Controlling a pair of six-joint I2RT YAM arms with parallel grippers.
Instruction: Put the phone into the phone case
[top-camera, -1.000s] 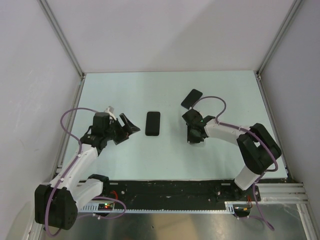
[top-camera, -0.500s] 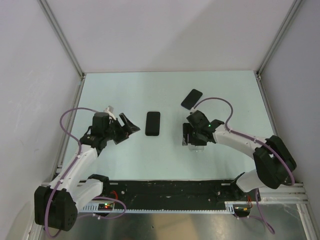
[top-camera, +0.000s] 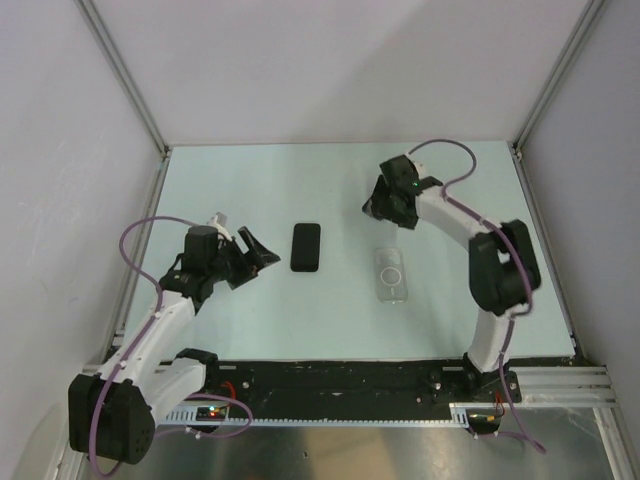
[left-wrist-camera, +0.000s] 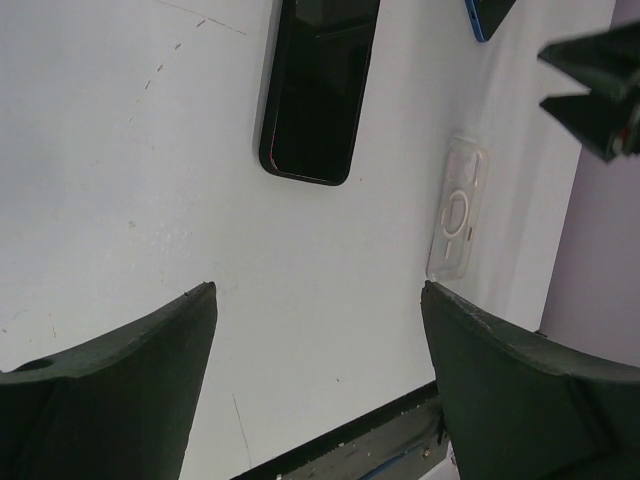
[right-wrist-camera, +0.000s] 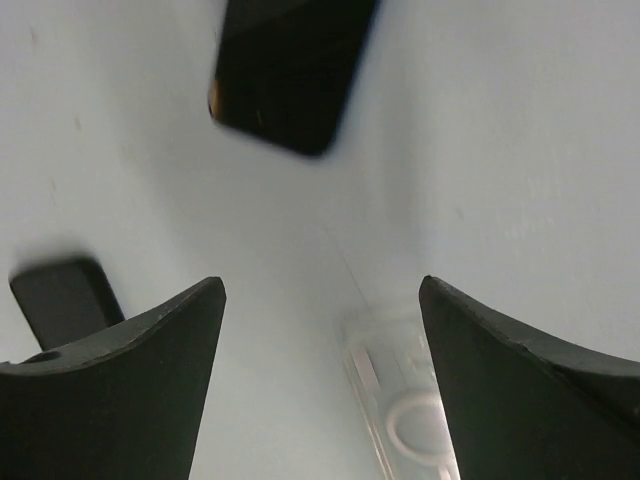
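Note:
The clear phone case (top-camera: 392, 274) lies flat on the pale table with its white ring up, apart from both grippers; it also shows as the case (left-wrist-camera: 458, 205) and blurred as the case (right-wrist-camera: 385, 390). A black phone (top-camera: 306, 247) lies left of it, the same phone (left-wrist-camera: 315, 90). A second black phone (right-wrist-camera: 290, 70) lies slanted at the back; my right gripper (top-camera: 378, 208) hovers over it, open and holding nothing (right-wrist-camera: 320, 282). My left gripper (top-camera: 262, 250) stands open and holding nothing (left-wrist-camera: 319, 289), left of the middle phone.
Grey walls with metal posts (top-camera: 140, 100) close in the table on three sides. A black rail (top-camera: 330, 375) runs along the near edge. The second phone's blue edge (left-wrist-camera: 488, 15) and the right gripper's fingers (left-wrist-camera: 600, 90) show in the left wrist view.
My right gripper opened and left the phone case on the table, then swung away to the back, over the slanted phone. The left arm has not moved.

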